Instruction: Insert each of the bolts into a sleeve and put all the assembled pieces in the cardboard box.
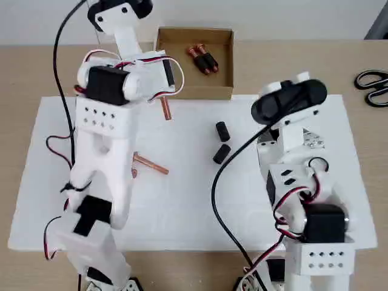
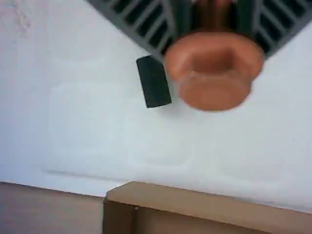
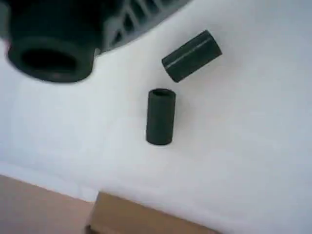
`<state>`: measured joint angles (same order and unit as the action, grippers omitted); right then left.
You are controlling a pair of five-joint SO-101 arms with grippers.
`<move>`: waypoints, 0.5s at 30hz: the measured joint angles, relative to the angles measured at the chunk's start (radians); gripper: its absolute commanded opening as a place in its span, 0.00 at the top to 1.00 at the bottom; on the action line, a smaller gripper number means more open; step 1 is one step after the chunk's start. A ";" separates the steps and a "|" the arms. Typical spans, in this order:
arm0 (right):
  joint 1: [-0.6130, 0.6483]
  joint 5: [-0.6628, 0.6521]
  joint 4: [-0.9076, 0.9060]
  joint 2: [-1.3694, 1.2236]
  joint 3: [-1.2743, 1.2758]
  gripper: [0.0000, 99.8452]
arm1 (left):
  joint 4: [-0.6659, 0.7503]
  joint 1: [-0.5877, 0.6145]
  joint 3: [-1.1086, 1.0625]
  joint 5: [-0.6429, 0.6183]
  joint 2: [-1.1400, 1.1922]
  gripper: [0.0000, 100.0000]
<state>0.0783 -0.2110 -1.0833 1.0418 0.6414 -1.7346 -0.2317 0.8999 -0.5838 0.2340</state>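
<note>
Pincer grips one sleeve near two loose sleeves.

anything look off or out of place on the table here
Nothing looks spilled or damaged. The one stray item is a pair of scissors lying on the bare table beside the white mat; it seems to play no part in the assembly work.

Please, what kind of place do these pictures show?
Probably a robotics test bench in a lab or workshop: a left arm holding a bolt and a right arm holding a sleeve stand at a wooden table with a white sheet, a cardboard box and scissors.
</note>
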 measured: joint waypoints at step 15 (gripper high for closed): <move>0.178 0.000 0.551 0.313 0.651 0.99 | 0.000 -0.232 -0.164 0.057 -0.253 1.00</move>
<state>0.2562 -0.2110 -0.5324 1.3548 1.2919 -1.7346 -0.4634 0.7357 -0.5271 -0.0192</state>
